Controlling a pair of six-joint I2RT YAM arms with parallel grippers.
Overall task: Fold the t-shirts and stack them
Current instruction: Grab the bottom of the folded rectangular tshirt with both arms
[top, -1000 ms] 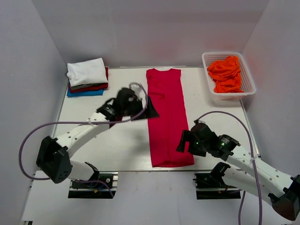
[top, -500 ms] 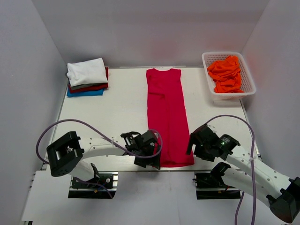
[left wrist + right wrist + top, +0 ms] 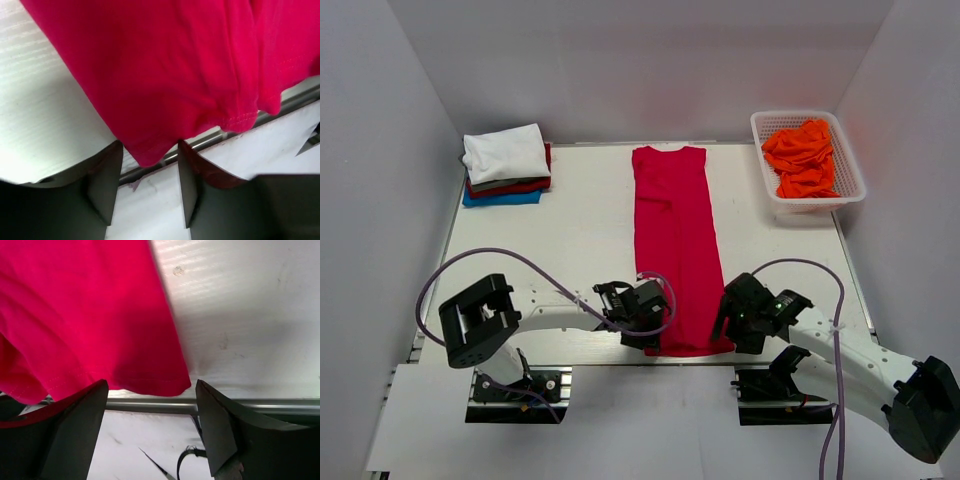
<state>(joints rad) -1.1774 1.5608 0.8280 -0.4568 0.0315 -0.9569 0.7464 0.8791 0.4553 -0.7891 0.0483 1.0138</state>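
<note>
A crimson-red t-shirt point(image 3: 673, 240), folded lengthwise into a long strip, lies down the middle of the table with its collar at the far end. My left gripper point(image 3: 647, 338) is at its near left corner. In the left wrist view that corner point(image 3: 150, 150) hangs between the open fingers point(image 3: 107, 180) without being pinched. My right gripper point(image 3: 728, 330) is at the near right corner. Its jaws stand wide open on either side of the hem point(image 3: 150, 382). A stack of folded t-shirts point(image 3: 505, 165), white on top of dark red and blue, sits at the far left.
A white basket point(image 3: 760, 128) holding crumpled orange t-shirts point(image 3: 802, 155) stands at the far right. The red shirt's hem reaches the table's near edge, where a metal rail point(image 3: 240, 405) runs. White walls close in the table on three sides.
The left arm swung from beside the shirt's middle down to its near left corner, and its jaws narrowed. The right gripper moved in to the near right corner.
</note>
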